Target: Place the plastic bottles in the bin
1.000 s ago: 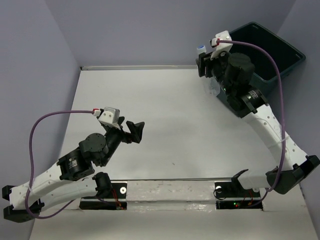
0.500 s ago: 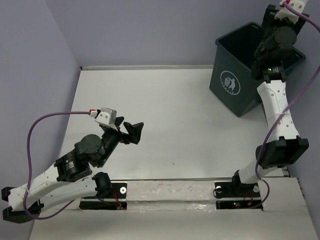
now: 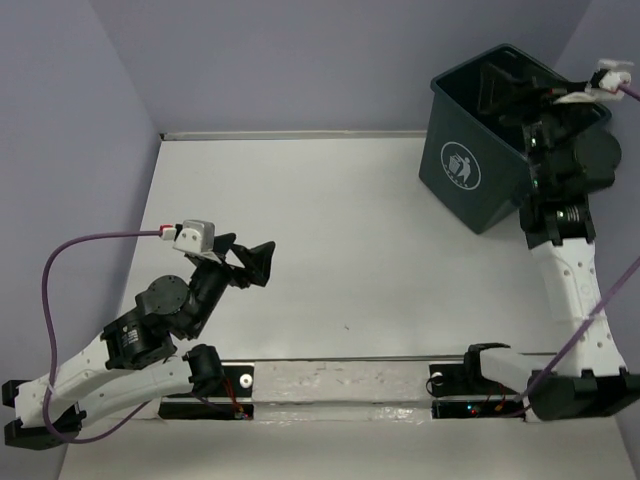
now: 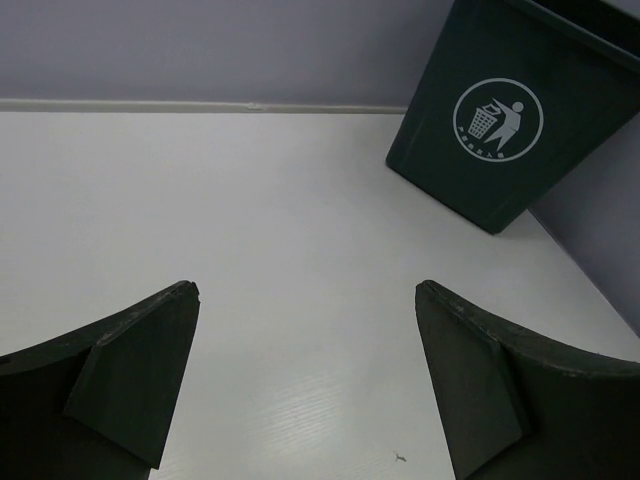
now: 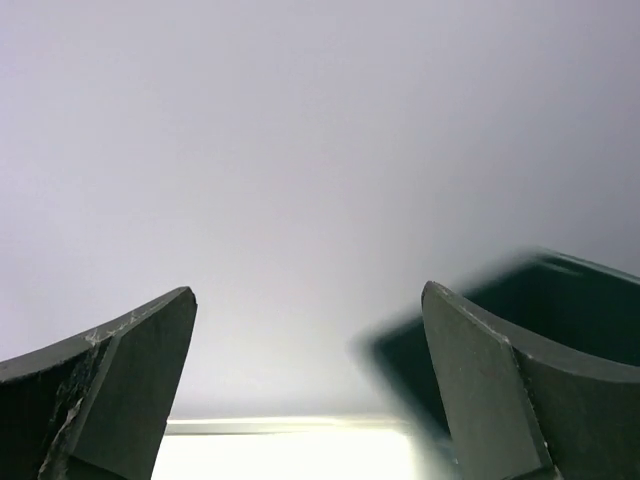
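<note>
The bin [image 3: 459,168] is a dark green tub with a white litter pictogram, standing at the table's far right corner. It also shows in the left wrist view as the bin [image 4: 490,120], and blurred at the lower right of the right wrist view as the bin [image 5: 560,300]. No plastic bottles are in view; the bin's inside looks dark. My right gripper [image 3: 503,88] hangs over the bin's open top, open and empty, facing the wall [image 5: 307,292]. My left gripper [image 3: 255,264] hovers open over the table's left middle, with nothing between its fingers [image 4: 305,290].
Lilac walls close the table at the back and left. A pale strip [image 3: 290,134] runs along the back edge. A metal rail [image 3: 340,380] carries both arm bases at the near edge. A small dark speck [image 3: 347,325] lies on the white tabletop.
My right arm swung from the table's back edge, where it was shut on a bottle, up and over the bin, and its jaws opened; the bottle is gone from view. The left arm drifted slightly left.
</note>
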`<state>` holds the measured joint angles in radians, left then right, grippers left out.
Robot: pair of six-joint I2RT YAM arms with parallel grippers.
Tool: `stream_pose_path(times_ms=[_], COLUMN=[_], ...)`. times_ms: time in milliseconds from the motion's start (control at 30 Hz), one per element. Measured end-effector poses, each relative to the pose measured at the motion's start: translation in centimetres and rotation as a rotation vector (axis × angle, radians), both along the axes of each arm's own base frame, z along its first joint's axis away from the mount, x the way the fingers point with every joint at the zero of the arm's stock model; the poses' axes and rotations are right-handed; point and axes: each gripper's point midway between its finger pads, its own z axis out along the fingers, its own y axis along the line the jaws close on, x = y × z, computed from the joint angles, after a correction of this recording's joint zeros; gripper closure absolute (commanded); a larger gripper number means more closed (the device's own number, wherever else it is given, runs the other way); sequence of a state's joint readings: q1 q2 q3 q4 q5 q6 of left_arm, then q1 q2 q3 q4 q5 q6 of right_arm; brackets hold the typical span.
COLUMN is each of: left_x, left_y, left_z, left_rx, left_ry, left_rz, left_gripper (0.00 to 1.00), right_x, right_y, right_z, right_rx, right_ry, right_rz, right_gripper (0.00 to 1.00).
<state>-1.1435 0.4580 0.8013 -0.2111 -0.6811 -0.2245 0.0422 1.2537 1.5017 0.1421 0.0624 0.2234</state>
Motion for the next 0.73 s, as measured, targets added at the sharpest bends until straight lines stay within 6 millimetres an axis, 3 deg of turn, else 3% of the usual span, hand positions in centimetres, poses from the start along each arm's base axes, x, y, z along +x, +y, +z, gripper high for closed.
stream_pose_path(times_ms=[33, 100, 167, 200, 300, 333, 367, 400, 433, 500, 600, 733], left_x=[0.0, 0.1, 0.2, 0.2, 0.4, 0.4, 0.5, 0.5, 0.5, 0.5, 0.6, 0.6], left_y=[0.2, 0.5, 0.8, 0.9, 1.0, 1.0, 1.0, 1.1, 1.1, 1.2, 1.3, 1.3], left_z=[0.0, 0.0, 0.0, 0.0, -0.1, -0.2, -0.3, -0.3, -0.3, -0.2, 0.0, -0.3], left_rx=[-0.002, -0.007, -0.01, -0.01, -0.011, -0.008, -0.006, -0.006, -0.007, -0.011, -0.025, -0.026], left_ry=[-0.001, -0.003, -0.006, -0.007, -0.009, -0.008, -0.008, -0.008, -0.008, -0.01, -0.015, -0.019], left_rz=[0.008, 0.024, 0.035, 0.04, 0.053, 0.056, 0.06, 0.063, 0.065, 0.071, 0.076, 0.077], left_gripper=[0.01, 0.01, 0.01, 0.01, 0.01, 0.01, 0.01, 0.01, 0.01, 0.01, 0.01, 0.01], right_x=[-3.1, -7.4, -12.1, -13.0, -14.3, -14.3, -14.2, -14.3, -14.9, -15.8, -17.4, -19.0], right_y=[2.4, 6.8, 12.1, 13.4, 17.9, 18.8, 19.8, 20.2, 20.5, 20.4, 19.8, 18.7], right_z=[1.8, 2.4, 1.2, 0.0, -7.9, -11.2, -15.7, -18.1, -23.2, -25.5, -26.4, -24.1], right_rx=[0.021, 0.057, 0.055, 0.059, 0.094, 0.117, 0.155, 0.175, 0.217, 0.236, 0.208, 0.126], right_ry=[-0.087, -0.164, -0.206, -0.19, -0.018, 0.071, 0.199, 0.268, 0.412, 0.478, 0.478, 0.36], right_rz=[0.144, 0.404, 0.724, 0.806, 1.057, 1.108, 1.157, 1.175, 1.195, 1.2, 1.177, 1.125], right_gripper=[0.0, 0.0, 0.0, 0.0, 0.0, 0.0, 0.0, 0.0, 0.0, 0.0, 0.0, 0.0])
